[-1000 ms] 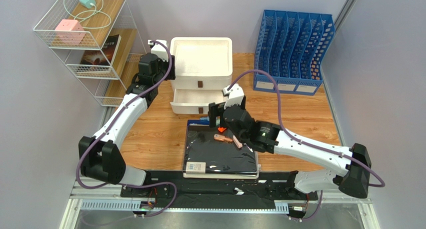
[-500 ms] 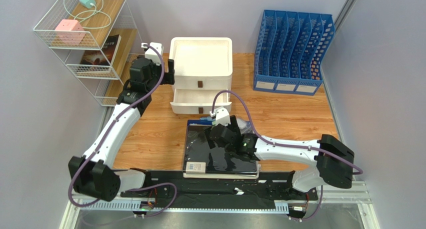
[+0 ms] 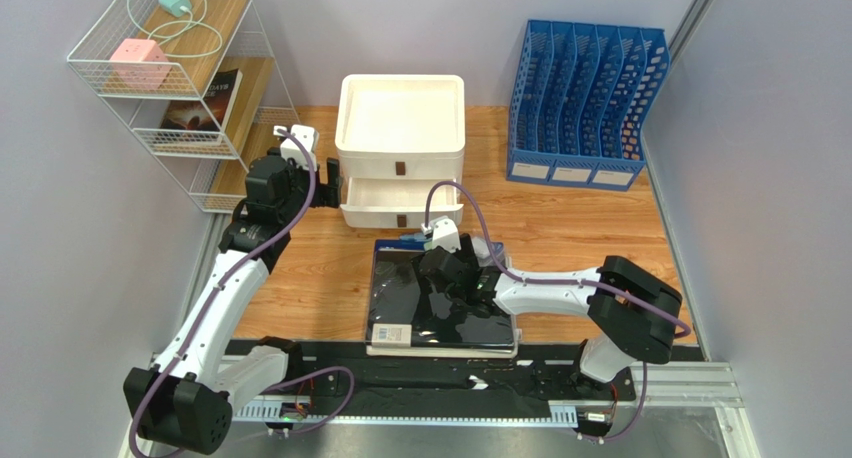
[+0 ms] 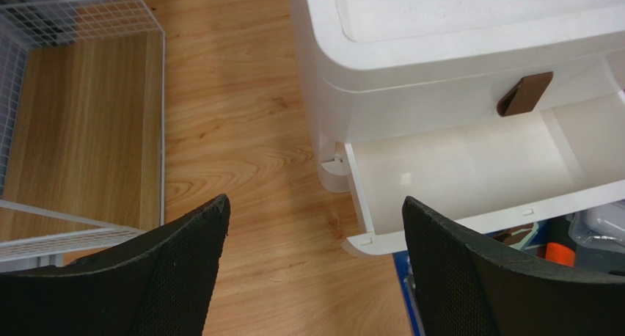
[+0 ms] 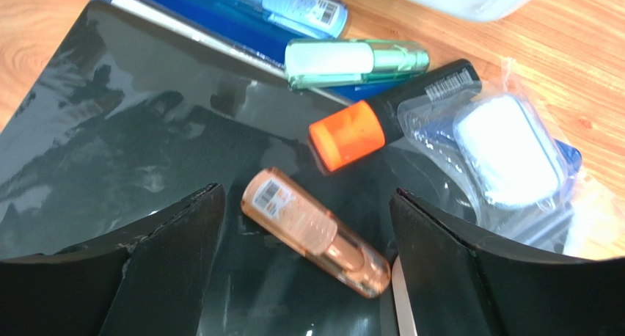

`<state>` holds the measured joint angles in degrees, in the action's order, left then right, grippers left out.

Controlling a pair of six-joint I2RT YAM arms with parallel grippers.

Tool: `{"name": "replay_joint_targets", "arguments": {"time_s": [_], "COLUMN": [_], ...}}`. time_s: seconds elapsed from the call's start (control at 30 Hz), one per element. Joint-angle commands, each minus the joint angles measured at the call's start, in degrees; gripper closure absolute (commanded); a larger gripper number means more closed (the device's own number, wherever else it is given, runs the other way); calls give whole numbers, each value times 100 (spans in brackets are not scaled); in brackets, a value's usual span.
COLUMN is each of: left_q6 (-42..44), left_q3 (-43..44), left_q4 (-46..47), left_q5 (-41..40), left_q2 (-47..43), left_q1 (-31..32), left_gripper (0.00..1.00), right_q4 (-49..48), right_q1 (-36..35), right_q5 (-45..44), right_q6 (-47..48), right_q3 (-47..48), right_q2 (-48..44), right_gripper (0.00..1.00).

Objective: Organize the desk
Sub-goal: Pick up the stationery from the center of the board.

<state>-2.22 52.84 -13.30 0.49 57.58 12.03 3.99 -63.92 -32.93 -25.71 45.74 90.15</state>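
From above, we see the wooden counter (image 3: 590, 228) spanning mid-frame, carrying a white drawer unit (image 3: 402, 128). At the left wrist, our left gripper (image 4: 314, 204) gapes apart beside the open drawer (image 4: 469, 167). At the right wrist, the right gripper (image 5: 306, 193), spread apart, straddles a peach tube (image 5: 315, 232).

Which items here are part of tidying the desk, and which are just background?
Job: light wooden desk; white plastic drawer unit with open lower drawer; peach translucent tube; orange-capped black marker; green-white bottle; glossy black folder.
Background: blue slotted file rack; white wire shelf with pink cube.
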Motion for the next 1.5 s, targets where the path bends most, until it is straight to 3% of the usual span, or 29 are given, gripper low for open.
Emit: {"name": "replay_joint_targets", "arguments": {"time_s": [0.0,0.37,0.53,0.8,0.87,1.1,1.27,1.47], "left_q6": [-77,-121,-121,-130,-130,-112,-103,-103], "left_q3": [-2,-195,-239,-257,-265,-283,-300,-318], "left_q4": [126,354,390,416,407,407,442,478], "left_q5": [258,206,206,179,179,162,162,118], "left_q2": [104,-71,-72,-45,-72,-89,-63,-19], "left_q1": [-192,-280,-280,-280,-280,-280,-280,-280], "left_gripper": [9,9,9,9,9,9,9,9], "right_q4": [-636,-724,-505,180,243,243,348,971], "right_q1": [81,82,-173,-604,-639,-648,-683,-1017], "right_q5": [120,664,507,111,85,-3,-38,-205], "right_q6": [-127,-583,-803,-962,-988,-979,-962,-611], "right_q3": [-82,-346,-460,-329,-302,-232,-109,549], "right_q2": [126,197,-23,-296,-331,-182,-251,-665], "right_gripper": [14,22,26,48,58,71,100,100]}}
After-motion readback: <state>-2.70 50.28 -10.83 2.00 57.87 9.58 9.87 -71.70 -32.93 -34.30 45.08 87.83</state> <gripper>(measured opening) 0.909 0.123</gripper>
